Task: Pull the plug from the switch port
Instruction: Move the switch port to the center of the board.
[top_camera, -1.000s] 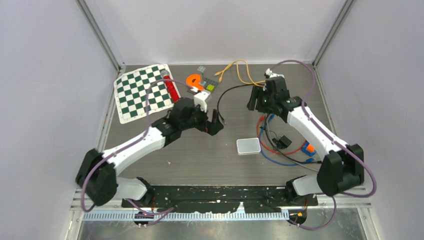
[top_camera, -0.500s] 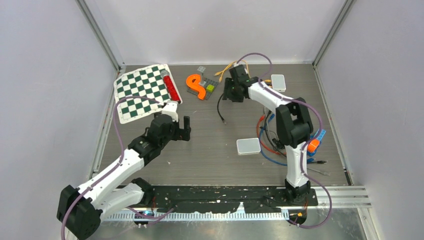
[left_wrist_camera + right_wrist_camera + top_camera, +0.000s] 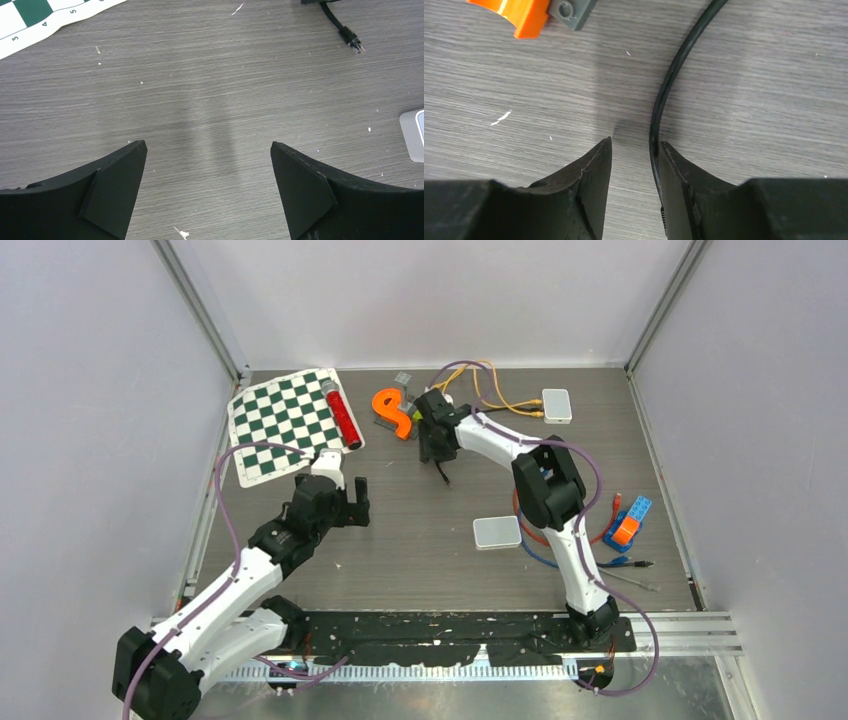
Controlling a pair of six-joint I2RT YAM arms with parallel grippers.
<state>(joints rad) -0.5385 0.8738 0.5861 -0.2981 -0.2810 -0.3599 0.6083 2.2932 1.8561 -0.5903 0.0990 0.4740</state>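
1. Two tools hang over the grey wood-grain desk [image 3: 210, 75]. The left tool [image 3: 207, 145] is at the near left, its fingers spread wide around nothing.
2. The right tool [image 3: 634, 145], at far centre beside the orange S-shaped plastic piece [image 3: 392, 410], has its fingers narrowly apart. They straddle the thin black cable [image 3: 669, 80] without clamping it.
3. The cable's small plug [image 3: 352, 42] lies loose on the desk, well left of the white rectangular switch box [image 3: 557, 405].

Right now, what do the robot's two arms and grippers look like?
The left arm and right arm have white shells, black joints and a purple cable looping alongside each. The left gripper and right gripper end in two matte black, wedge-shaped fingers.
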